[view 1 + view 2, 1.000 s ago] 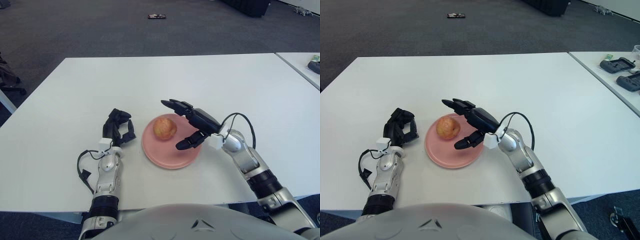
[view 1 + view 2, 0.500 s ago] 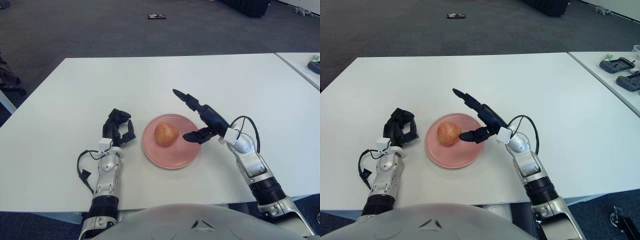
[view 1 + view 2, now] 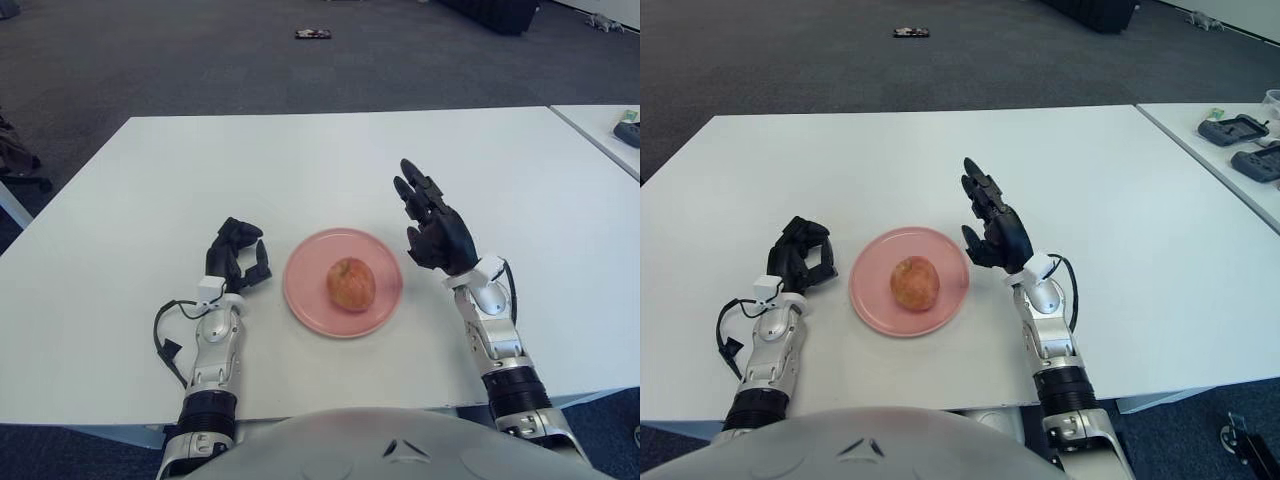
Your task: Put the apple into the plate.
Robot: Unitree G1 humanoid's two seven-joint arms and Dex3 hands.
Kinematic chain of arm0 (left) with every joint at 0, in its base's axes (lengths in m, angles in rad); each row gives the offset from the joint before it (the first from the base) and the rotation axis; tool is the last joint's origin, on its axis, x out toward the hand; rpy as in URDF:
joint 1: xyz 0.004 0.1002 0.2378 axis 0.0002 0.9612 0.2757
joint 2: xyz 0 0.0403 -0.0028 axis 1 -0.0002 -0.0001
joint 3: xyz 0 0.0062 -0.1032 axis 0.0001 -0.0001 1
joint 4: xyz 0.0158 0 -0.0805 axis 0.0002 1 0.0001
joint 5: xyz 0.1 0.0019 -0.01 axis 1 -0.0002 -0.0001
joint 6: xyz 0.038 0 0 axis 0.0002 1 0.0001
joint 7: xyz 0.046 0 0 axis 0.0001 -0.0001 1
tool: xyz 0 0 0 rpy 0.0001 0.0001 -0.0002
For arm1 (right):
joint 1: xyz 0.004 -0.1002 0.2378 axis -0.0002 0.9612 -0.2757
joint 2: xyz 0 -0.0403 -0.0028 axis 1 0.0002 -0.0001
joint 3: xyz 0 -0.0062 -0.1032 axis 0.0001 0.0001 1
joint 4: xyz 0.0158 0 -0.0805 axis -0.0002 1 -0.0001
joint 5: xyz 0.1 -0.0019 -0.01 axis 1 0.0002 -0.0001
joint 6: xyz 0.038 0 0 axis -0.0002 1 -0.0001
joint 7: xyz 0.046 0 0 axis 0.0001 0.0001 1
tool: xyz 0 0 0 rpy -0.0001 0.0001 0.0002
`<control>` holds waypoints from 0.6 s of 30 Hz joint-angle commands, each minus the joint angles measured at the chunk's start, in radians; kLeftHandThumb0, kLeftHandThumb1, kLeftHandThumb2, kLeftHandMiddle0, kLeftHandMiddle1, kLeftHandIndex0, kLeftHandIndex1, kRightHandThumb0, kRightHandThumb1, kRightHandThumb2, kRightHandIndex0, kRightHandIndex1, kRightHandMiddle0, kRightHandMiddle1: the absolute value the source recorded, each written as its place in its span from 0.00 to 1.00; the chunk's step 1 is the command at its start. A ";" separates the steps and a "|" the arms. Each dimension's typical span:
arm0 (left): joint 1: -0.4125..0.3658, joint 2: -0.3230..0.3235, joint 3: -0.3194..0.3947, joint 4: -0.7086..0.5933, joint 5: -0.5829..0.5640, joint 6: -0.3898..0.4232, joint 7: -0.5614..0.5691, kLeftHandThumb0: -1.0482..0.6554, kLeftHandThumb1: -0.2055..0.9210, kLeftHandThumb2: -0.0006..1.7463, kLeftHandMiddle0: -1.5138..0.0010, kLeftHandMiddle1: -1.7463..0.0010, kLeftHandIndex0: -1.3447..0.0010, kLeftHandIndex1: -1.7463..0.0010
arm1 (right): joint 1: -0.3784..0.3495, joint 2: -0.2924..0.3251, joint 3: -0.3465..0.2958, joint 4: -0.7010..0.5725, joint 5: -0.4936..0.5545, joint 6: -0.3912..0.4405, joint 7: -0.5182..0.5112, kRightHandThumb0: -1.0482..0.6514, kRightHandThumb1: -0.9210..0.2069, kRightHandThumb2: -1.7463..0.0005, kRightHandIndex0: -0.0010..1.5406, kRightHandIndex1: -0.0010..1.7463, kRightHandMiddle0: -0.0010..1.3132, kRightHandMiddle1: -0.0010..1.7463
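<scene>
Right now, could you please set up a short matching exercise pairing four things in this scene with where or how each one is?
Things:
1. apple
2. pink plate
3. left hand
4. right hand

States:
A. fingers spread, holding nothing, right of the plate
B. lying on the plate, right of its middle
C. fingers curled, holding nothing, left of the plate
D. flat on the white table between the two hands

Pairs: 1-B, 2-D, 3-C, 4-A

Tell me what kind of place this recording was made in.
Probably an office or lab room: a plain white table stands on dark grey carpet, and a second white table at the right edge carries dark handheld devices. A pink plate holds an apple.
</scene>
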 commanded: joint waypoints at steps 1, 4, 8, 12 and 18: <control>0.012 0.004 0.000 0.038 0.007 0.027 0.008 0.33 0.46 0.76 0.27 0.00 0.54 0.00 | 0.010 0.046 -0.042 -0.010 0.067 0.056 -0.036 0.07 0.00 0.56 0.00 0.23 0.00 0.26; 0.013 0.002 -0.001 0.038 0.007 0.024 0.009 0.33 0.46 0.77 0.27 0.00 0.54 0.00 | 0.046 0.069 -0.080 0.017 0.083 0.053 -0.055 0.11 0.00 0.56 0.00 0.46 0.00 0.45; 0.013 -0.005 0.000 0.031 0.001 0.017 0.010 0.33 0.46 0.77 0.27 0.00 0.54 0.00 | 0.054 0.089 -0.128 0.095 0.102 0.039 -0.056 0.13 0.02 0.52 0.06 0.73 0.00 0.75; 0.015 -0.009 0.001 0.025 -0.010 0.015 0.001 0.33 0.46 0.76 0.27 0.00 0.55 0.00 | 0.038 0.103 -0.157 0.125 0.078 0.036 -0.092 0.14 0.02 0.49 0.13 0.84 0.03 0.89; 0.019 -0.010 0.001 0.015 -0.020 0.023 -0.007 0.34 0.49 0.74 0.29 0.00 0.57 0.00 | 0.011 0.125 -0.193 0.163 0.033 0.027 -0.176 0.24 0.11 0.43 0.31 0.93 0.25 0.99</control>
